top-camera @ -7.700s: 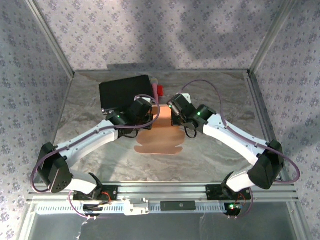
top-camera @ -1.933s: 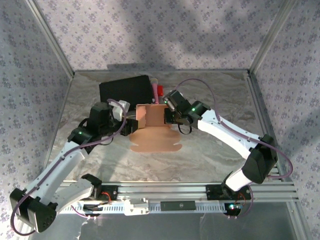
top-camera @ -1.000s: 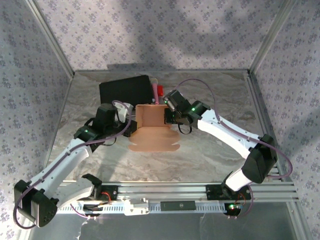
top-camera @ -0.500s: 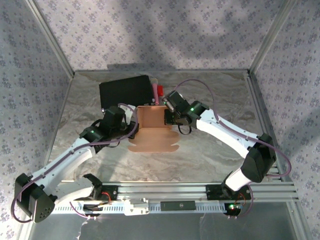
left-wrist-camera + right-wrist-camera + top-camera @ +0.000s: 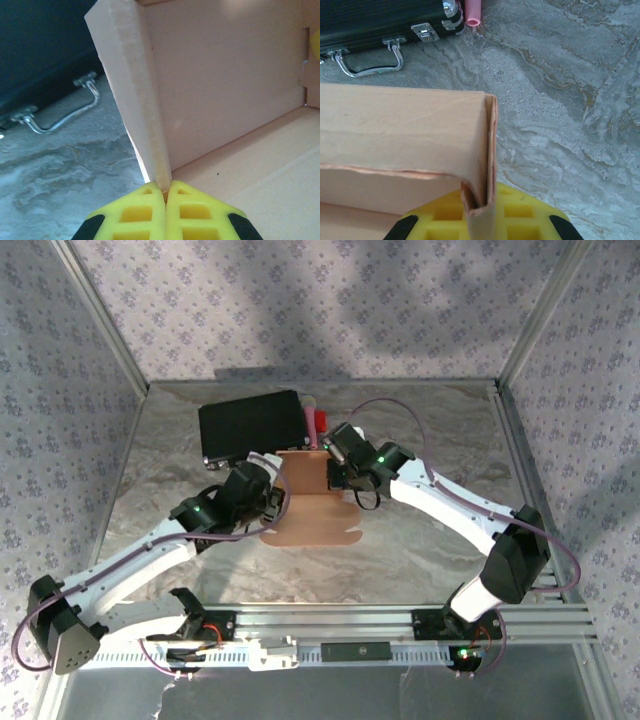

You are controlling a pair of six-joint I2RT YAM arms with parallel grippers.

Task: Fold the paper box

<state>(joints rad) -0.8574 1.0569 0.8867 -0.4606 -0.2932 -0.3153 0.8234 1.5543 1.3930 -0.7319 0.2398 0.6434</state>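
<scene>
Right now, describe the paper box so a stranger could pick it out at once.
Above the marbled grey table, near its middle, hangs the paper box, in front of the black case. The left tool and the right tool each pinch one raised side wall. It is the only orange-tan cardboard, half folded, one flat flap spread toward the near edge.

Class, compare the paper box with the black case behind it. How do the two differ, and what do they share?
The paper box is light orange-tan cardboard; the black case is dark, with metal latches and a handle. The paper box is half-folded, walls raised; the black case is closed. Both are over the table, but only the black case rests on it.
</scene>
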